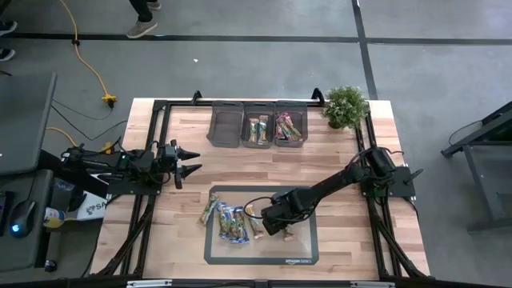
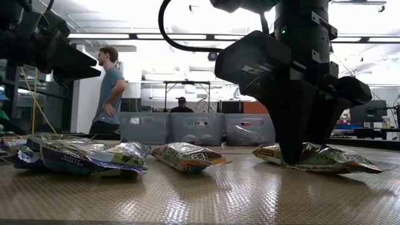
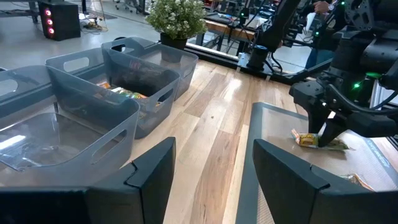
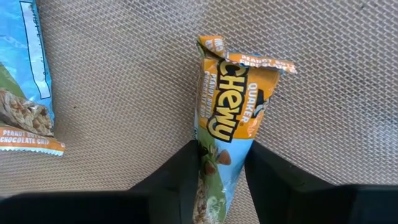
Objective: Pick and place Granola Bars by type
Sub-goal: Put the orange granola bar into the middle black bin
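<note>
Step in hand: grasping one bar for sorting. The right gripper [image 1: 272, 222] is down on the mat [image 1: 300, 248] at lower centre of the high view. In the right wrist view its two fingers [image 4: 186, 174] stand narrow, one on each side of an orange-and-green Chewy bar [image 4: 227, 124], touching or nearly touching the wrapper. The bar lies flat on the mat. A firm grip cannot be confirmed.

The remaining bars [image 1: 228, 220] lie in a loose group on the mat, to the left of the right gripper in the high view. Three grey bins [image 1: 258, 124] stand in a row at upper centre of the table [image 1: 336, 160]. The middle and right bins already hold bars; the left bin appears bare.

The left gripper [image 1: 190, 159] waits above the table at centre left of the high view, fingers wide, holding nothing.

Next move, as judged: complete the closure on the bar, then open again and leave it on the mat. The slick wrapper may slip; check the hold before any lift.
</note>
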Robot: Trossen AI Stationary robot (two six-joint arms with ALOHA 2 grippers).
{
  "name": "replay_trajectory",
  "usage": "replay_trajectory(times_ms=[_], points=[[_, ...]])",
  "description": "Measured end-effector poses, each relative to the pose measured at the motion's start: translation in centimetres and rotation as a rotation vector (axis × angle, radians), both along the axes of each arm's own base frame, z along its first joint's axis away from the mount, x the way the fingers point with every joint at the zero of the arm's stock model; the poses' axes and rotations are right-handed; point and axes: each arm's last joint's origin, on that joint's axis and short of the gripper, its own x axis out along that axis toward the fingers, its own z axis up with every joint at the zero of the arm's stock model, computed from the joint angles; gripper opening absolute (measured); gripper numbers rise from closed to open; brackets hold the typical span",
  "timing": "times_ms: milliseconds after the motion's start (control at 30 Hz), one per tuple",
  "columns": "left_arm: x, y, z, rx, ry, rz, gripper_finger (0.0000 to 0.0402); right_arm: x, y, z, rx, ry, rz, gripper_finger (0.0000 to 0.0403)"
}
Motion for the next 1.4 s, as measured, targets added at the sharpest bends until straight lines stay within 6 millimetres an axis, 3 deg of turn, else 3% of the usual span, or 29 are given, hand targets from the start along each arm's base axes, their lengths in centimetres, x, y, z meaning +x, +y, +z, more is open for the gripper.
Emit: replay_trajectory(times_ms=[733,1167,1400], points=[[0.0,0.0,0.0,0.000,0.000,0.000,0.0211,0.7,0.2,0.8,-0.012,-0.046,0.027,0.0075],[0.0,0.0,0.0,0.000,0.000,0.000,0.0211,1.3,-0.5,4.8,-0.075,-0.278,0.009,0.0074],[0.0,0.0,0.0,-0.001,-0.001,0.000,0.0211,1.1,-1.0,4.9,-0.086,-0.248,0.029,0.0074]])
